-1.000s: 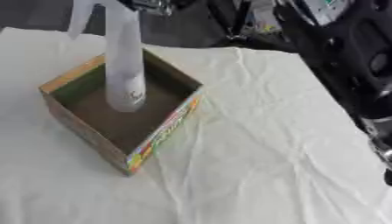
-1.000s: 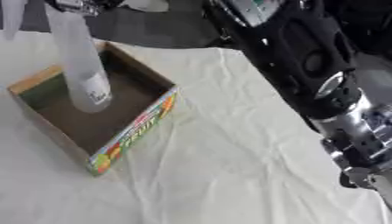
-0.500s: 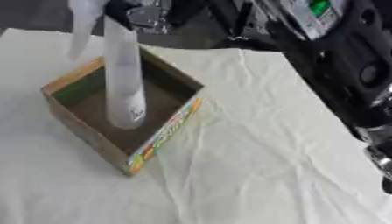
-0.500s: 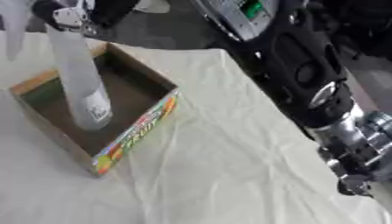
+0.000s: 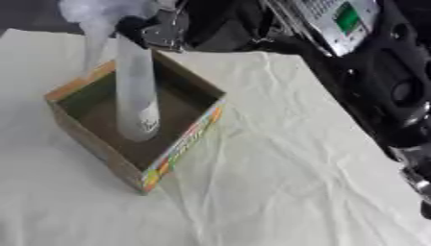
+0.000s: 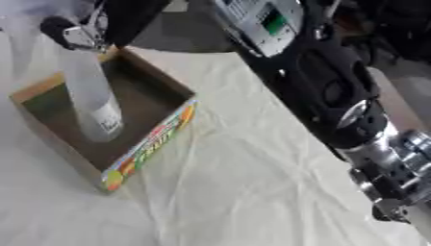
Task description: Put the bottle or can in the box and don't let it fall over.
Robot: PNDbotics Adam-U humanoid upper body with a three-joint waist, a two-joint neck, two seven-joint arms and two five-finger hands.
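A tall white bottle (image 5: 136,91) stands upright inside the open cardboard box (image 5: 179,145), which has a colourful printed front side. The bottle's base is down near the box floor, at the front-middle. My right hand (image 5: 150,30), black with silver parts, sits at the bottle's top and is curled on its neck, hiding the cap. My right arm (image 6: 343,94) reaches in from the right and crosses the top of the view. My left hand shows in neither view.
A wrinkled white cloth (image 5: 282,185) covers the table around the box. A blurred white shape (image 5: 91,15) hangs at the upper left, next to the bottle's top. Dark equipment stands behind the table's far edge.
The bottle has come lower into the box and a little toward its front, still held at the top by my right hand. The box has stayed in place.
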